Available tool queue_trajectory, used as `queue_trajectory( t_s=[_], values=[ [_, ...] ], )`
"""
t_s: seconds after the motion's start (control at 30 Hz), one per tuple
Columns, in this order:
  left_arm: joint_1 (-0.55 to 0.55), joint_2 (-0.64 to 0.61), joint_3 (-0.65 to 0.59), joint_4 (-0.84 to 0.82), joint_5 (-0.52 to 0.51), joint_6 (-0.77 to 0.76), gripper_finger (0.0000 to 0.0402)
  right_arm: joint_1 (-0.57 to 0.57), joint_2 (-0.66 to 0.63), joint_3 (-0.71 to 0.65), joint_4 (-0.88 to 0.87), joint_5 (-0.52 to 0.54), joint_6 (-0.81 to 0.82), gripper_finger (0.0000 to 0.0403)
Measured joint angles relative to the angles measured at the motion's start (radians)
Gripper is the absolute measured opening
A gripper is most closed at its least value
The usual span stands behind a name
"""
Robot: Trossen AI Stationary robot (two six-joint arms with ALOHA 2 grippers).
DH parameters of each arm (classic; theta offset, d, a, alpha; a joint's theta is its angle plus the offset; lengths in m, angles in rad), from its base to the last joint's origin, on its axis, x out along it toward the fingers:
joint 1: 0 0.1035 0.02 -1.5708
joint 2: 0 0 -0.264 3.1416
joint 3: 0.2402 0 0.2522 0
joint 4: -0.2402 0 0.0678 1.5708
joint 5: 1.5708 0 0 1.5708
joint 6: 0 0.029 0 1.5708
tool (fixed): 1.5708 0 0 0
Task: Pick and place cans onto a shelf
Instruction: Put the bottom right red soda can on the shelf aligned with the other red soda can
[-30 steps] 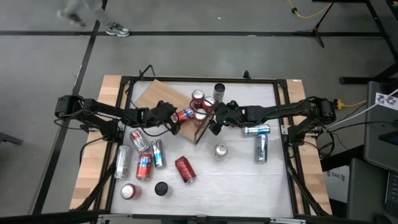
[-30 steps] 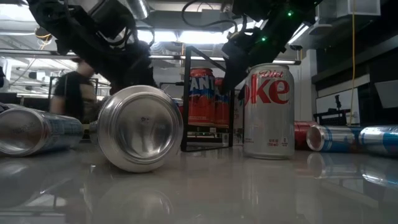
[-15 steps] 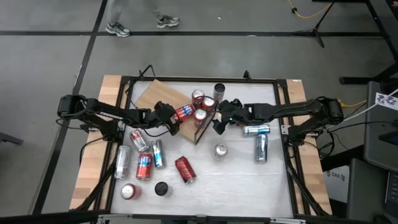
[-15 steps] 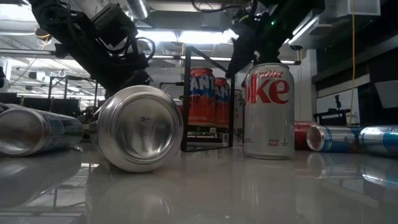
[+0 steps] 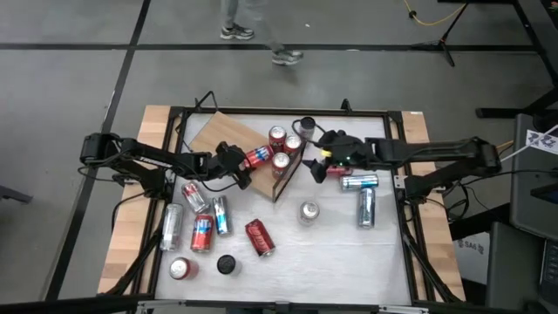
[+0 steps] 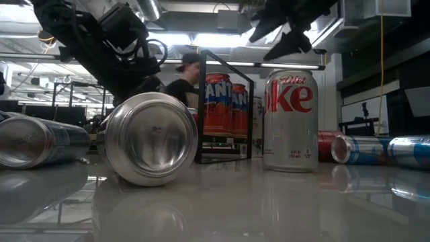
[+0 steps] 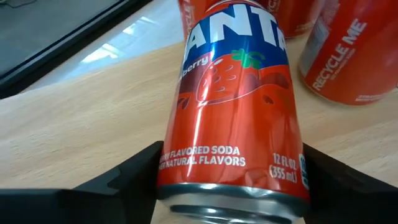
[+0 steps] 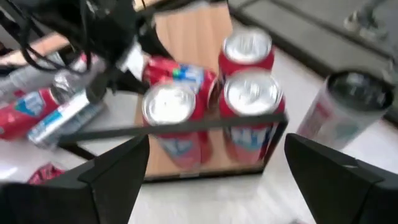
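Note:
The wooden shelf [image 5: 228,139] lies at the table's far middle, with its black frame [image 5: 289,179] at the right end. Three red cans [image 5: 281,162] stand upright on it behind the frame and also show in the right wrist view [image 8: 249,93]. My left gripper [image 5: 247,161] is over the shelf, shut on a red Fanta can [image 7: 233,93] that lies sideways. My right gripper [image 5: 314,166] is open and empty, raised just right of the frame; it also shows in the low view [image 6: 282,33]. My left gripper pinches the Fanta can's side wall [image 7: 180,177] between its two fingers, at the can's end nearest the wrist. The fingers slant down from the table's left and lie along the can. The can points toward the upright cans; whether it rests on the board I cannot tell.
A silver Diet Coke can [image 5: 309,211] stands in front of the shelf. A slim can [image 5: 307,126] stands behind it. Several cans lie at the front left [image 5: 202,232] and three at the right [image 5: 359,182]. A black-topped can is near front. A person walks beyond the table.
My right gripper has risen. My left gripper holds the Fanta can over the shelf almost where it was.

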Motion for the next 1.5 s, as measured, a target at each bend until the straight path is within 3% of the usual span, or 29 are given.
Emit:
queue_trajectory(
  t_s=[0.23, 0.4, 0.9, 1.3, 1.5],
  values=[
    [0.000, -0.052, 0.000, -0.050, -0.051, 0.000, 0.0278, 0.000, -0.005, 0.000, 0.143, 0.041, -0.147, 0.0367],
    [0.000, -0.115, 0.000, -0.082, -0.074, -0.012, 0.0279, 0.000, -0.005, 0.000, 0.226, 0.015, -0.190, 0.0367],
    [0.000, -0.357, 0.000, -0.157, -0.194, 0.005, 0.0282, -0.182, 0.016, 0.000, 0.397, -0.367, -0.310, 0.0367],
    [-0.032, -0.407, 0.000, -0.041, -0.269, 0.028, 0.0282, -0.321, 0.085, 0.000, 0.589, -0.353, -0.043, 0.0367],
    [-0.073, -0.405, 0.000, 0.128, -0.285, 0.136, 0.0283, -0.350, 0.128, 0.000, 0.632, -0.404, 0.055, 0.0367]
  ],
)
